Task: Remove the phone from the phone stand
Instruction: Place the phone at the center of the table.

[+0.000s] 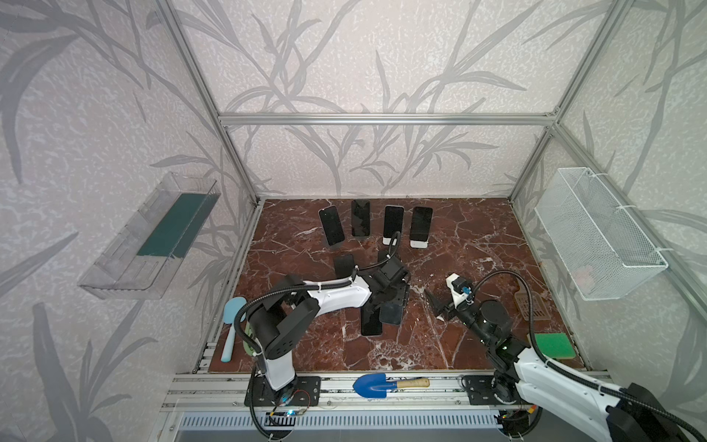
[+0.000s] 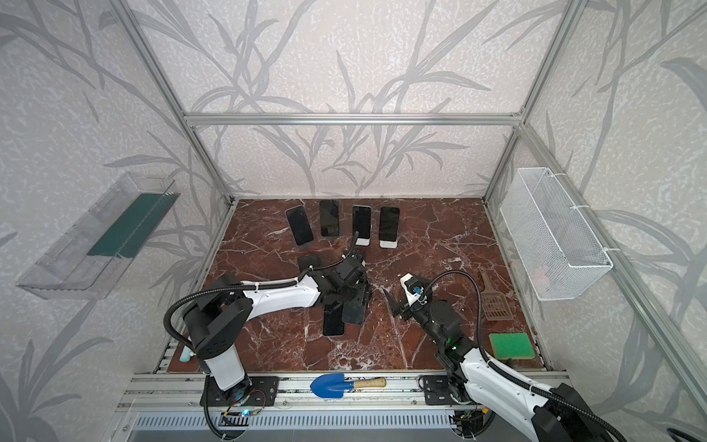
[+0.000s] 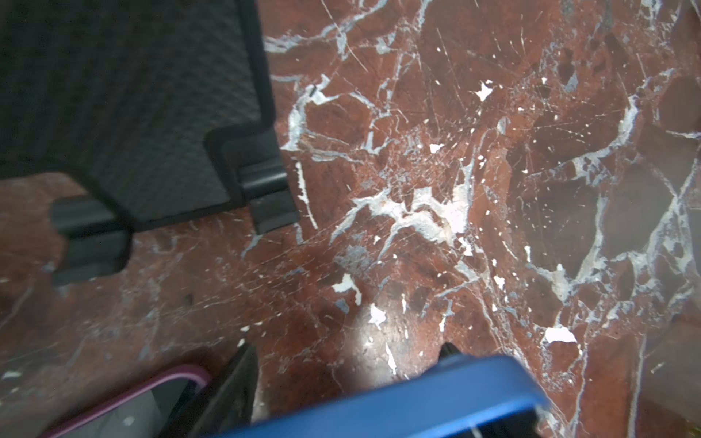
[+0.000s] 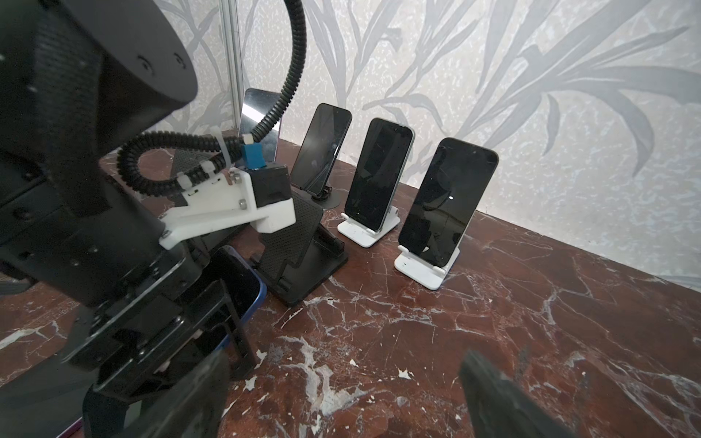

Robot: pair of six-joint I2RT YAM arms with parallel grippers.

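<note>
Broadly: red marble surface (image 1: 478, 248) carries everything.

Back-row phones (image 4: 379, 174): four, each propped on its own stand near the wall, dark screens leaning back. Not in play at present.

Black stand (image 4: 299, 242), nearer than that row: cradle empty, lip bare in the left wrist view. Second black stand (image 1: 343, 265) off to its side, apparently empty too, partly hidden.

Left gripper (image 1: 384, 304) points down just in front of the empty stand. Its fingers (image 3: 231, 379) are clamped across the blue-cased phone (image 3: 417, 402). The phone is clear of the cradle, carried low and tilted over the surface; contact with the marble cannot be told.

Pink-edged phone (image 3: 132, 398) lies flat just beside it. Judgement: the low carry suits laying the blue one down alongside, and a grip across the case leaves one end free to touch down first.

Right gripper (image 1: 436, 306): well apart, fingers spread wide, nothing between them. Probably parked to leave the left arm room.
</note>
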